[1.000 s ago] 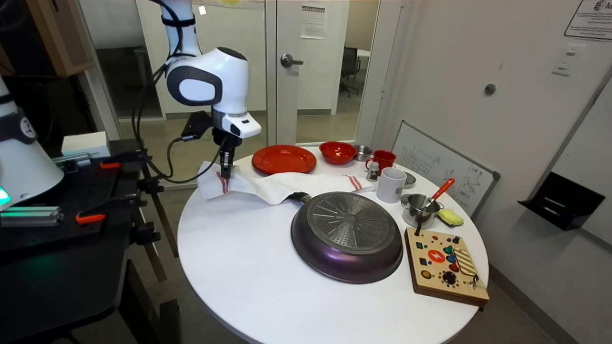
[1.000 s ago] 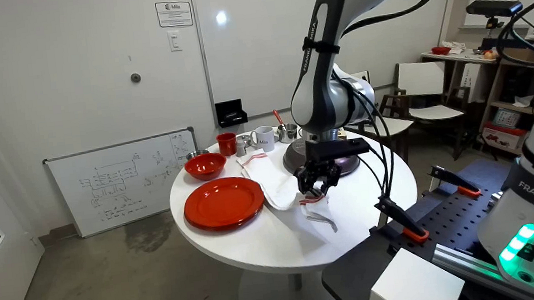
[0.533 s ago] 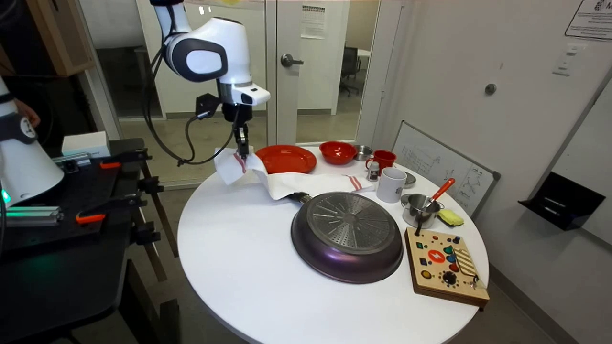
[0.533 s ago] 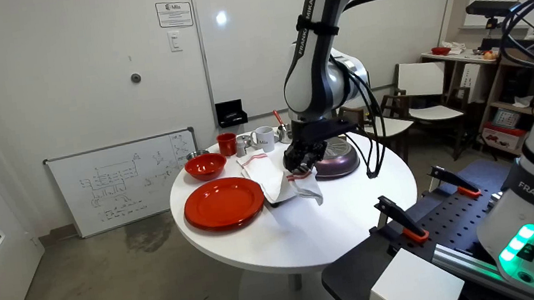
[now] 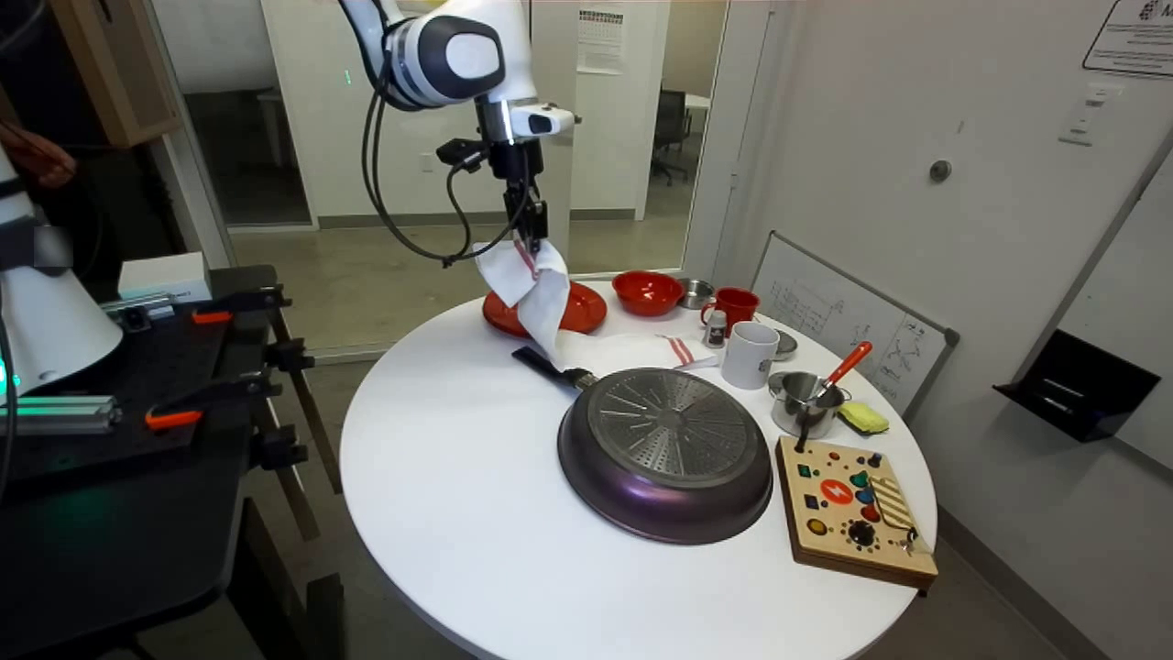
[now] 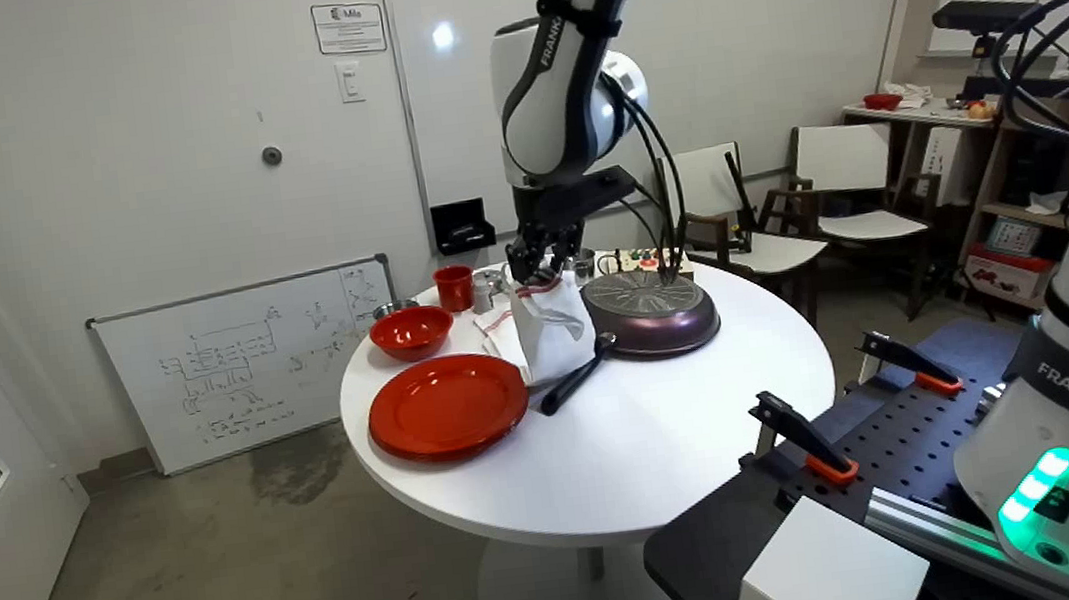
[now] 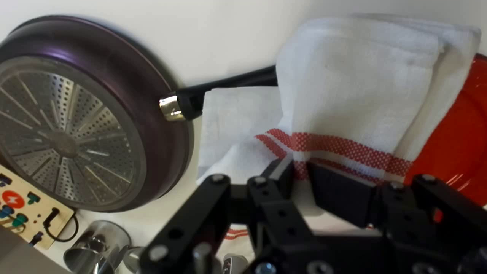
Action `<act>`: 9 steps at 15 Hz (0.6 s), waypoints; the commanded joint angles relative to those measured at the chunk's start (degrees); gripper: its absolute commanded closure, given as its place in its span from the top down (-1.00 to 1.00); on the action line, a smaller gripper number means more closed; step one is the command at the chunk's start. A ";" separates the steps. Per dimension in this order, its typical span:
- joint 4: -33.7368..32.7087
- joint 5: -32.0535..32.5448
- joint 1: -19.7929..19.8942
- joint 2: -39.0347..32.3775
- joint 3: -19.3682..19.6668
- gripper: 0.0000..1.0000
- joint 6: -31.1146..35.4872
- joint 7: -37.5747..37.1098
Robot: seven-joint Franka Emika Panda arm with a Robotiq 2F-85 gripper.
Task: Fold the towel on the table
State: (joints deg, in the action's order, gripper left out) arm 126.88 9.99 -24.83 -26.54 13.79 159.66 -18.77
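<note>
the towel point(image 7: 357, 83) is a thin white cloth with paired red stripes near its ends; one striped end is gathered into creases and raised above the table point(image 5: 476, 513), with a loose flap drooping from the pinch; from there the cloth drops in soft folds, and the other striped end lies on the table near the white mug point(image 5: 751, 356); the gripper point(image 7: 300, 171) is closed to little more than the cloth's thickness, the fabric nipped between its fingers point(image 7: 340, 193); the dark pan point(image 5: 676, 449) sits upside down just beside the towel, and in the wrist view the flap covers part of its black handle point(image 7: 247, 79); the red plate point(image 5: 586, 310) lies on the opposite side, partly hidden by the towel in an exterior view; past the plate stands a red bowl point(image 5: 648, 293), a metal container point(image 5: 697, 294) just beside it.
</note>
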 commanded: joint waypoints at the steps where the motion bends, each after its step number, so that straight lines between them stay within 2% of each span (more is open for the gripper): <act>1: -10.63 4.40 0.68 -6.31 -0.25 -0.87 -5.99 -3.04; 9: -28.58 5.62 2.14 -19.72 -0.42 -0.87 -15.63 -5.22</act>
State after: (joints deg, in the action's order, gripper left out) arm 106.60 14.14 -23.70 -40.55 13.70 148.47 -21.98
